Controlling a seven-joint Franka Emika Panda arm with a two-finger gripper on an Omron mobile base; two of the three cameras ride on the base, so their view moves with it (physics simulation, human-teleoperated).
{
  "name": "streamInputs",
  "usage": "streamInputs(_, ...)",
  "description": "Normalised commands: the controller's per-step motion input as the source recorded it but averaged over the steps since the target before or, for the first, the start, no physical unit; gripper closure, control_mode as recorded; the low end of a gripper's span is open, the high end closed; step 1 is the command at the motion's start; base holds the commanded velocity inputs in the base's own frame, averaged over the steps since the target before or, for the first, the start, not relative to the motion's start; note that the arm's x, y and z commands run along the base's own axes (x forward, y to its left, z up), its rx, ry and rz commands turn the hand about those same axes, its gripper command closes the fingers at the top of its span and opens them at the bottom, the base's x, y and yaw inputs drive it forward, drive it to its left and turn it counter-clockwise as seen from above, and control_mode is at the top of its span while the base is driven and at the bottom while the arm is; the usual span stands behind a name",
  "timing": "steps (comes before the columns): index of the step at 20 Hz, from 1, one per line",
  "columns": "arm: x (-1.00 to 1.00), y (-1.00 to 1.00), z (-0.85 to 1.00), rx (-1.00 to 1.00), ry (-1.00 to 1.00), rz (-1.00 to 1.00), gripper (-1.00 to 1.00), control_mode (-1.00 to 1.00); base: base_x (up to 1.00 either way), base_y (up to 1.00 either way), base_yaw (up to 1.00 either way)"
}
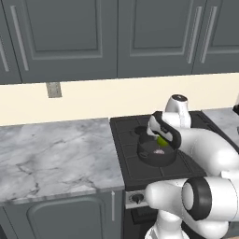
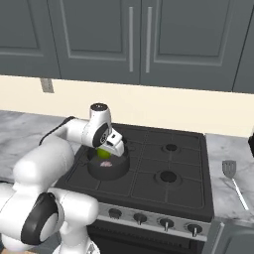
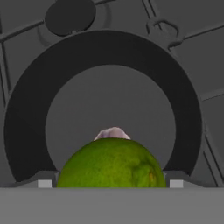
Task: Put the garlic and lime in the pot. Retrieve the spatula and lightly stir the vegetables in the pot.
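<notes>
My gripper (image 1: 163, 140) (image 2: 105, 151) (image 3: 109, 183) hangs just over the pot, shut on the lime (image 3: 112, 164) (image 1: 162, 141) (image 2: 103, 153), a yellow-green ball between the two fingers. The dark grey pot (image 1: 148, 160) (image 2: 117, 170) (image 3: 26, 109) sits on the front left burner of the stove. The pale pinkish garlic (image 3: 113, 132) (image 2: 105, 163) lies on the pot's floor, mostly hidden behind the lime in the hand view. The spatula (image 2: 229, 168) lies flat on the marble counter right of the stove, with its blade towards the wall and its thin handle towards the front.
The black stove (image 2: 163, 158) has three more burners, such as the front right one (image 2: 167, 176), and a row of knobs (image 2: 163, 222) along its front. Marble counter (image 1: 51, 154) stretches to the left. Grey wall cabinets (image 2: 134, 39) hang overhead. An outlet (image 1: 53, 89) sits on the wall.
</notes>
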Motion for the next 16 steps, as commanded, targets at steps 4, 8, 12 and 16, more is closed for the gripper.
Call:
streamInputs(4,0.04,0.0,-0.33,-0.02,0.0,0.01,1.0,-1.0,0.0,0.0,0.0)
streamInputs(8,0.04,0.0,-0.25,0.0,0.0,0.01,1.0,-1.0,0.0,0.0,0.0)
streamInputs(12,0.18,0.0,0.0,0.0,0.0,0.01,1.0,-1.0,0.0,0.0,0.0)
streamInputs(16,0.39,0.0,0.0,0.0,0.0,0.0,1.0,-1.0,0.0,0.0,0.0)
